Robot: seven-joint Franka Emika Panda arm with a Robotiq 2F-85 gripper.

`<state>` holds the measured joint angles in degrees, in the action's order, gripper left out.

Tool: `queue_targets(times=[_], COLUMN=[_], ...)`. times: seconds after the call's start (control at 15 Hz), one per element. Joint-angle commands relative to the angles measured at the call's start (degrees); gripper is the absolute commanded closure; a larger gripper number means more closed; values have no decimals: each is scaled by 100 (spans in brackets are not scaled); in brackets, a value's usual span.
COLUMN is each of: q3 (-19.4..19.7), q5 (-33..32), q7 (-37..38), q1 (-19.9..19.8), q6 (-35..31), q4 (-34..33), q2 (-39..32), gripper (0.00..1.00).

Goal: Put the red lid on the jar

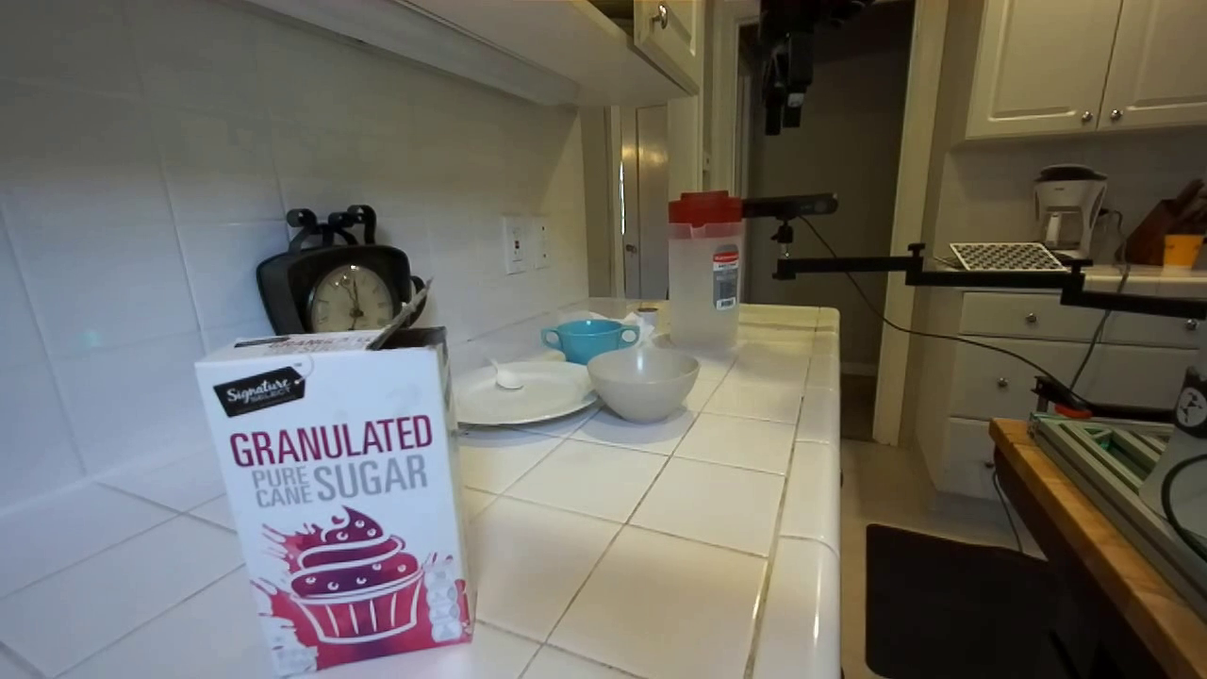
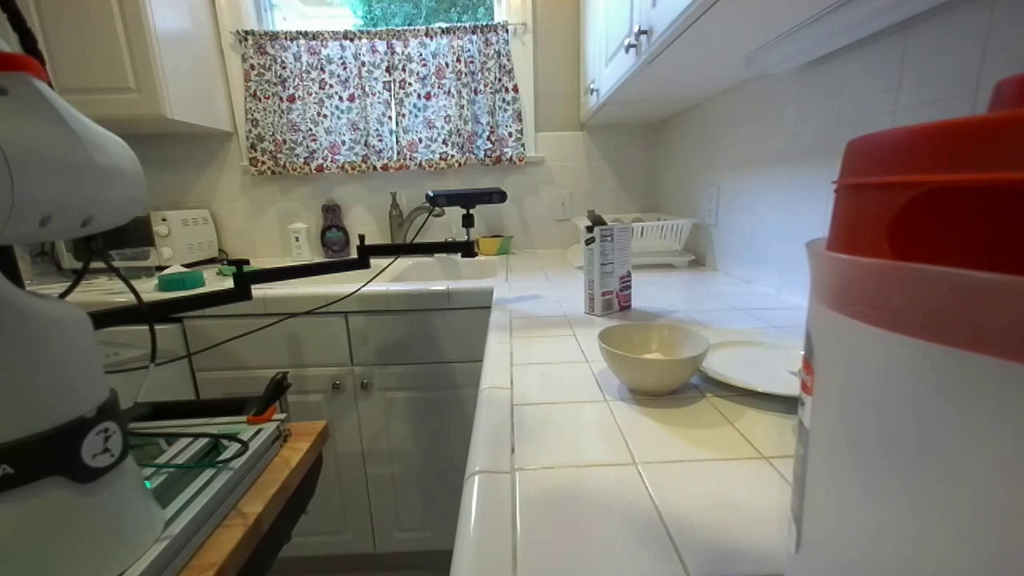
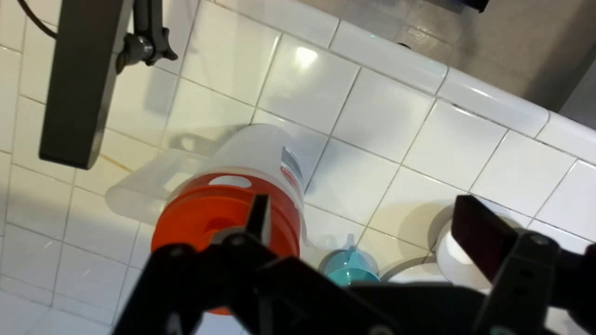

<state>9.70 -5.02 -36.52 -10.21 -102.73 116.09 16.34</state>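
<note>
The red lid [image 1: 705, 207] sits on top of the tall translucent jar [image 1: 696, 292] at the counter's far end. The lid [image 2: 944, 188] and jar [image 2: 912, 456] also stand close up at the right of an exterior view. The lower part of the lid shows through the jar's upper wall. I cannot tell how firmly it is seated. My gripper [image 1: 783, 123] hangs well above the counter, higher than the lid. In the wrist view, the gripper [image 3: 363, 204] is open with nothing between its fingers. One finger covers part of the lid [image 3: 200, 216]; the jar [image 3: 253, 149] shows beyond it.
A blue two-handled bowl [image 1: 591, 339], a white bowl [image 1: 644, 382] and a white plate [image 1: 528, 396] with a spoon stand near the jar. A sugar box [image 1: 339, 509] and a clock [image 1: 344, 292] are along the counter. A camera on a black arm [image 1: 792, 205] is beside the jar.
</note>
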Motion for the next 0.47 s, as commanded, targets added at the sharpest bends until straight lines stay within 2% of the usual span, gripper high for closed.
queue_targets(times=[0.0, 0.4], q3=[129, 154], q5=[-36, -30], q7=[29, 24], q1=[154, 148], q6=[12, -20], q4=[-17, -39], q2=[14, -89], gripper=[0, 0])
